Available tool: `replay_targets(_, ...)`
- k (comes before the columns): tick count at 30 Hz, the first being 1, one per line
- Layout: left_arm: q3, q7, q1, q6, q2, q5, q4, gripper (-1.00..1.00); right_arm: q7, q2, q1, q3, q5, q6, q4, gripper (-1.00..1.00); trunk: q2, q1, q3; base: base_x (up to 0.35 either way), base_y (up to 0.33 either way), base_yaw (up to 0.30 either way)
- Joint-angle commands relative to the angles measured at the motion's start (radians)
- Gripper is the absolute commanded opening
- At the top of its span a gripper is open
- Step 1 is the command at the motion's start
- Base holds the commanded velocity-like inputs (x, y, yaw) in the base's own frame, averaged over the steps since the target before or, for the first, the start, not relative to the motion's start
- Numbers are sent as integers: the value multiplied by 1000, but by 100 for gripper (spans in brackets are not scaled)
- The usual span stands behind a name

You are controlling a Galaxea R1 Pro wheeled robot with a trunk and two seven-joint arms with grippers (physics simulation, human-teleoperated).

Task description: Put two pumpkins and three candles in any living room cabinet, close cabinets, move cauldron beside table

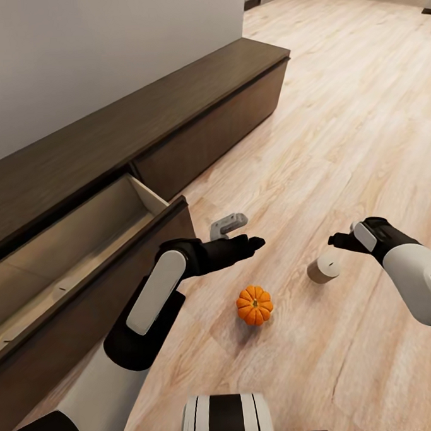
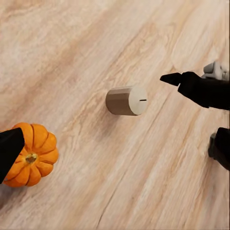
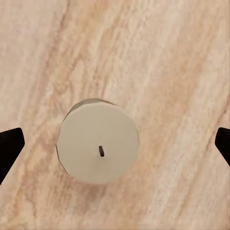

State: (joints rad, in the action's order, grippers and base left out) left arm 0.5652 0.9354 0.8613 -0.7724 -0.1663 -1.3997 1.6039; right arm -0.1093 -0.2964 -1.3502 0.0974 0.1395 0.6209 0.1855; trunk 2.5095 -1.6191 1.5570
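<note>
Right gripper hangs above the candle, which stands upright on the floor. In the right wrist view the candle sits between the two fingertips, both well clear of its sides: gripper spread wide, empty, roughly centred over the wick.

Left gripper hovers over the floor just beyond the pumpkin, empty. One dark fingertip overlaps the pumpkin in the left wrist view; cannot tell whether this gripper is spread or pressed together.

Cabinet runs along the wall; its near drawer is pulled out and holds two pale candles. The small grey piece by the drawer corner is part of the left gripper.

Risks, as judged:
- Candle is short and smooth. If the descent is off-centre, one finger may land on the top face and tip or push it.
- A grip closed too high could squeeze it out, and it would roll.
- Pumpkin lies near the candle; a rolling candle or a swing of the left arm could knock it away.
- Carrying toward the drawer, the arm may clip the open drawer front.
</note>
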Motion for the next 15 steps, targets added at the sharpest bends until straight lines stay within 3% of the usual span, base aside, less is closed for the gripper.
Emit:
replay_targets(1, 1, 10, 8, 0, -1, -20, 2, 100, -9, 1, 0, 5, 11, 3, 2, 100, 1, 0, 5, 0, 0, 0)
replay_targets(5, 2, 18, 74, 5, -2, -120, 4, 100, -10, 4, -1, 5, 11, 4, 1, 100, 1, -2, 20, 0, 0, 0)
replay_targets(10, -2, 36, 132, 7, 0, -215, 5, 100, -10, 8, -1, 5, 11, 4, 2, 100, 3, -4, 39, 0, 0, 0)
replay_targets(15, 4, 41, 135, 11, 1, -252, 5, 100, -10, 12, -1, 5, 11, 4, 2, 100, 4, -7, 59, 0, 0, 0)
